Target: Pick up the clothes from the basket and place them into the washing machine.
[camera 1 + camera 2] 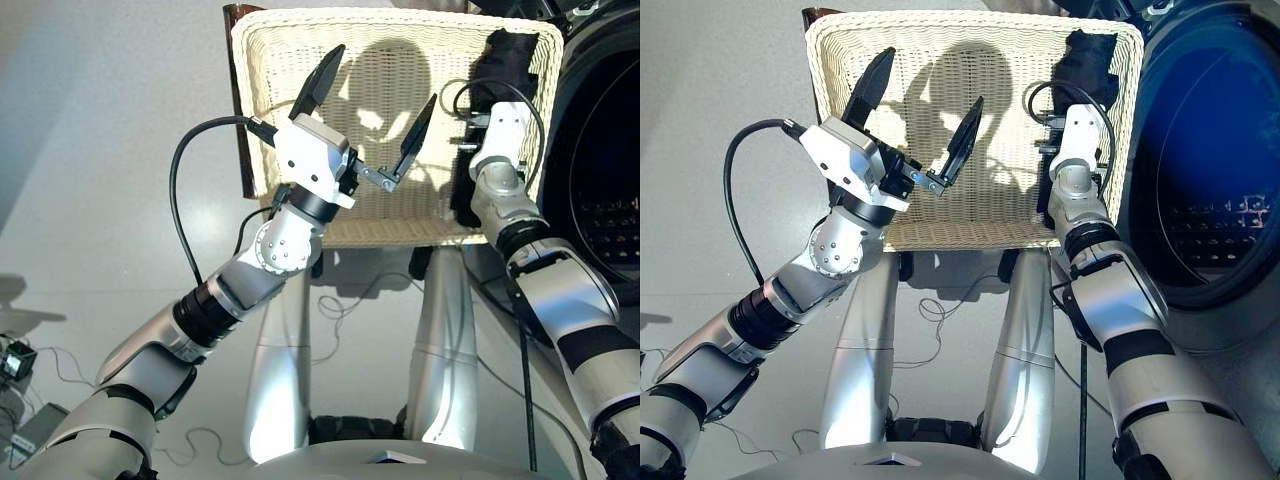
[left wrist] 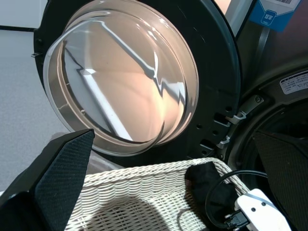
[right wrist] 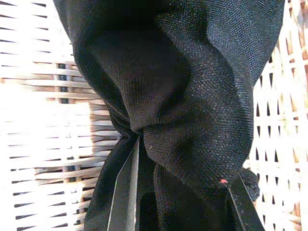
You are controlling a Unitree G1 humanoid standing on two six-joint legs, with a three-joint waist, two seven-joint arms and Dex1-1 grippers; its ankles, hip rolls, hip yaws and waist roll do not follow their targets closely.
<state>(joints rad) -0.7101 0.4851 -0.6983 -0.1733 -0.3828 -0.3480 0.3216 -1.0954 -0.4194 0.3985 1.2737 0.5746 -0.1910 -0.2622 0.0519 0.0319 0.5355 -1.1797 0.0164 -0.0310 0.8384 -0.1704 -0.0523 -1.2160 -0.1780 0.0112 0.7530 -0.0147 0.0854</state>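
The cream wicker basket [image 1: 300,60] lies in front of me, its bare weave filling most of the tray. A black garment [image 1: 1087,55] sits bunched at its right end, beside the washing machine [image 1: 1200,180]. My right gripper [image 3: 185,163] reaches into that end and is shut on the black cloth, which folds between its fingers [image 3: 126,192]. My left gripper [image 1: 387,73] hovers open above the middle of the basket, holding nothing. In the left wrist view the round glass door [image 2: 125,82] stands swung open behind the basket rim [image 2: 144,175].
The dark drum opening [image 1: 1220,230] is right of the basket. Cables trail over the grey floor [image 1: 340,300] under the basket, and a small device [image 1: 15,360] sits at the far left. A blue label [image 2: 274,12] is stuck on the machine.
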